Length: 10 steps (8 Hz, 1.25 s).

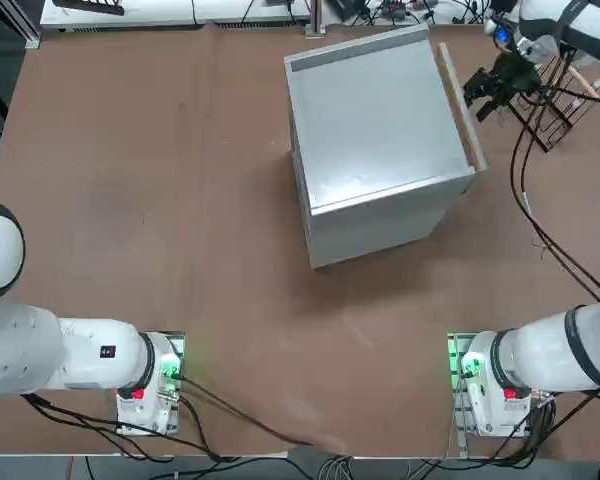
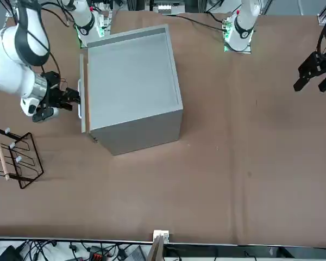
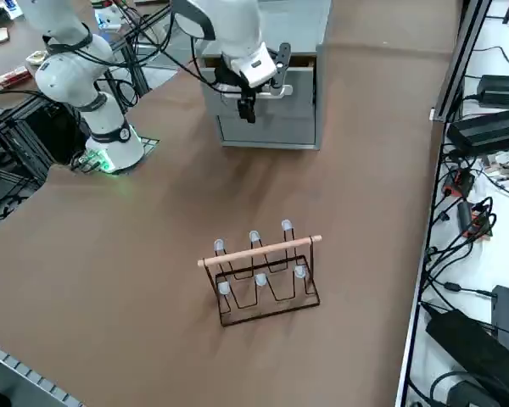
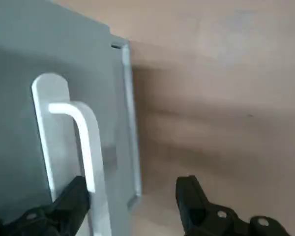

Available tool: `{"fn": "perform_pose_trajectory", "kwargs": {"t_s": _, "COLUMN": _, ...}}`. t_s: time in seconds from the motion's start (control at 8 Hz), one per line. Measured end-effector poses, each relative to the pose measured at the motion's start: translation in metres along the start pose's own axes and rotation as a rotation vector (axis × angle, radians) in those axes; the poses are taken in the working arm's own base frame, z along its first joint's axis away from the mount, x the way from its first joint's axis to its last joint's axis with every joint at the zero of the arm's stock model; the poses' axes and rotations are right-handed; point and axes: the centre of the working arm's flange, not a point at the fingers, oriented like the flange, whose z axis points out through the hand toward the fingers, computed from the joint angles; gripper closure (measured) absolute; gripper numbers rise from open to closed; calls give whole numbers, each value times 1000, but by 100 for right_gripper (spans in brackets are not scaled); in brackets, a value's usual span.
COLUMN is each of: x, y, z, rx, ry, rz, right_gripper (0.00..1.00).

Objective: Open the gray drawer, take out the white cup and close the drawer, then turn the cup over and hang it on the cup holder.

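The gray drawer (image 1: 460,105) is on the cabinet's (image 1: 375,120) right face. A thin strip of light wood shows along the drawer's top edge. My right gripper (image 1: 483,95) is open, right at the drawer front (image 3: 299,80). In the wrist view the drawer's silver bar handle (image 4: 86,142) lies between my fingers, close against one fingertip (image 4: 73,196), and my gripper (image 4: 130,196) holds nothing. The cup holder (image 3: 263,271), a dark wire rack with white-tipped pegs, stands on the table beyond the gripper, away from the cabinet (image 2: 133,76). The white cup is hidden.
The cup holder (image 1: 565,105) sits close to the table's far right corner, just behind my arm's wrist and its cables (image 1: 540,220). Brown tabletop (image 1: 160,200) stretches left and in front of the cabinet. Cables and equipment line the floor past the table's right edge (image 3: 433,119).
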Motion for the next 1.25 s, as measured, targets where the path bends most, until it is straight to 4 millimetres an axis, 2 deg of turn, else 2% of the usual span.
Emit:
{"fn": "perform_pose_trajectory", "kwargs": {"t_s": 0.38, "x": -18, "y": 72, "z": -24, "rx": -34, "ry": 13, "rz": -88, "right_gripper": 0}}
{"fn": "perform_pose_trajectory", "kwargs": {"t_s": 0.62, "x": -24, "y": 111, "z": -41, "rx": -60, "ry": 29, "rz": -134, "right_gripper": 0}}
{"fn": "perform_pose_trajectory", "kwargs": {"t_s": 0.75, "x": -26, "y": 122, "z": -45, "rx": -62, "ry": 26, "rz": -155, "right_gripper": 0}}
{"fn": "perform_pose_trajectory", "kwargs": {"t_s": 1.25, "x": -23, "y": 133, "z": -61, "rx": -75, "ry": 8, "rz": -236, "right_gripper": 0}}
